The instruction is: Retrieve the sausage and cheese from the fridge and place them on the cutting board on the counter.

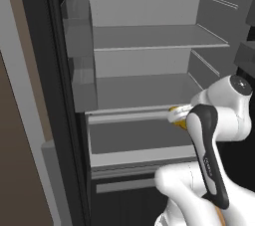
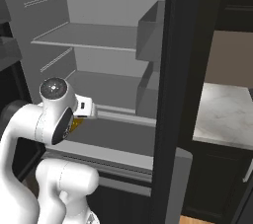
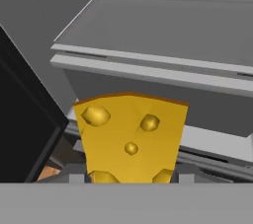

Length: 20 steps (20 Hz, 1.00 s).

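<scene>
In the left base view, the fridge [image 1: 144,56] is seen standing open, with light grey shelves and clear bins along its left wall. The white arm rises from the lower right, and its hand is stretched toward the front edge of the lower shelf, where a sliver of the yellow cheese [image 1: 178,119] is seen just beside the wrist. In the right base view, the same open fridge [image 2: 99,35] is shown from the other side, with the marbled counter [image 2: 227,114] past its dark door edge at the right; a small patch of the cheese [image 2: 74,126] is seen under the hand, by the shelf's front edge. In the hand view, the cheese [image 3: 131,136] is seen close up, held upright in the gripper [image 3: 129,174], whose jaws are closed against its lower sides, in front of the fridge shelves [image 3: 163,35].
</scene>
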Tool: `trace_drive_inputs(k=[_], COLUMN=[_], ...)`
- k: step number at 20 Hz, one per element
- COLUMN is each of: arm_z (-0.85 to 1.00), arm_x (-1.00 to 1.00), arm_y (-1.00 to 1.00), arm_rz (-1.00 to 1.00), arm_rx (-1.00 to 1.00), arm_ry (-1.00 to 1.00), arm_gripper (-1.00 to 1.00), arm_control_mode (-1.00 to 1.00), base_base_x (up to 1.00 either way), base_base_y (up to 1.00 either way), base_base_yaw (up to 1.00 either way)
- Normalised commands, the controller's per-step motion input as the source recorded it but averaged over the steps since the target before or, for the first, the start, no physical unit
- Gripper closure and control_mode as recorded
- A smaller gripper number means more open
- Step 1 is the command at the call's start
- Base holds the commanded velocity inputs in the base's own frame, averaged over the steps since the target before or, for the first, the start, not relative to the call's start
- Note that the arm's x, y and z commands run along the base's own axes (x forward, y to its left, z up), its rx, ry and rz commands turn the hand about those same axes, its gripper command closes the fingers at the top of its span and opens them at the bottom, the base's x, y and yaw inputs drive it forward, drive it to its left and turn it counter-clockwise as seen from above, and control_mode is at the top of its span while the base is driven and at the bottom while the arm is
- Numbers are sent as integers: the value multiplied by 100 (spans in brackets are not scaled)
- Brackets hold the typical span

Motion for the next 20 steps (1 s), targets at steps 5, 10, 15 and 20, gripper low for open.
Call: trace_drive_inputs(k=[5, 10, 15, 20], arm_z=[0, 0, 0, 0], arm_x=[0, 0, 0, 0], arm_y=[0, 0, 0, 0], arm_rz=[0, 0, 0, 0], arm_rx=[0, 0, 0, 0], arm_ry=[0, 0, 0, 0], arm_gripper=[100, 100, 100, 100], arm_control_mode=[100, 100, 100, 100], base_base_x=[-100, -68, -46, -97], base_base_y=[0, 0, -1, -17], base_base_yaw=[7, 1, 14, 32])
